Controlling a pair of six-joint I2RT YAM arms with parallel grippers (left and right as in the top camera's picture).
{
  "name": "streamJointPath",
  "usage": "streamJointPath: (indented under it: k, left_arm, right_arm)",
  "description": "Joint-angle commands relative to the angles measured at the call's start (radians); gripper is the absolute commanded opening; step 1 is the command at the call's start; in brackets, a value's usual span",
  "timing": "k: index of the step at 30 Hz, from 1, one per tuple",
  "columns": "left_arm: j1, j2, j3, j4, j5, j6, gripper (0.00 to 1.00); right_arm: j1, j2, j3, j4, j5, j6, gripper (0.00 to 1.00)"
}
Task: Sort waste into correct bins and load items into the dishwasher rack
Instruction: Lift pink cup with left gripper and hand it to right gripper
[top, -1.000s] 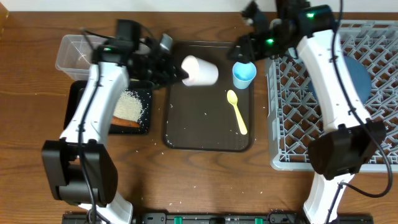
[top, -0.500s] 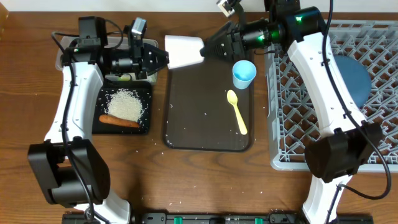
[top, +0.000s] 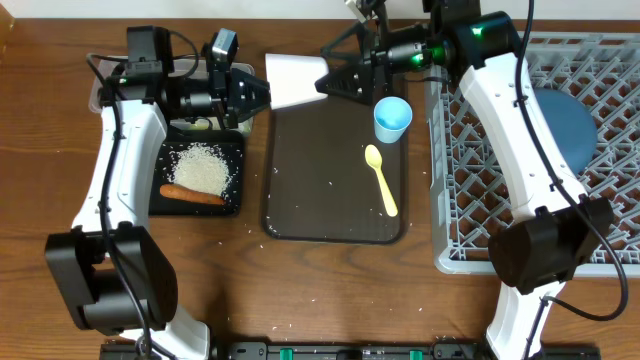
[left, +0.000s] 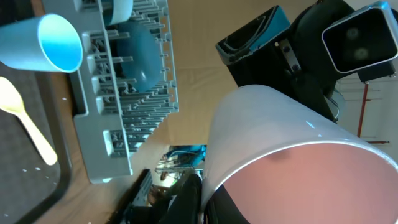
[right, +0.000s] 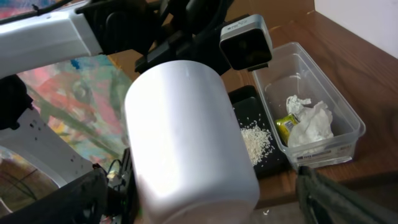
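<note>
Two grippers meet at the white cup (top: 295, 82); our left gripper (top: 262, 94) pinches its rim; our right gripper (top: 323, 70), jaws wide, flanks its base

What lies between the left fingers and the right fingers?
A white cup, pink inside, held at its rim by the left fingers; the right fingers stand open at its base. The overhead view shows it.
</note>
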Motion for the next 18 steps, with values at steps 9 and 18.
streamJointPath:
  k: [9, 18]
  left_arm:
    - [-0.006, -0.103, 0.016, -0.002, 0.030, -0.024, 0.06]
    - [-0.006, -0.103, 0.016, -0.002, 0.030, -0.023, 0.06]
  right_arm:
    - [0.063, -0.019, 0.002, 0.015, -0.022, -0.030, 0.75]
    - [0.066, -0.019, 0.002, 0.074, -0.101, -0.029, 0.62]
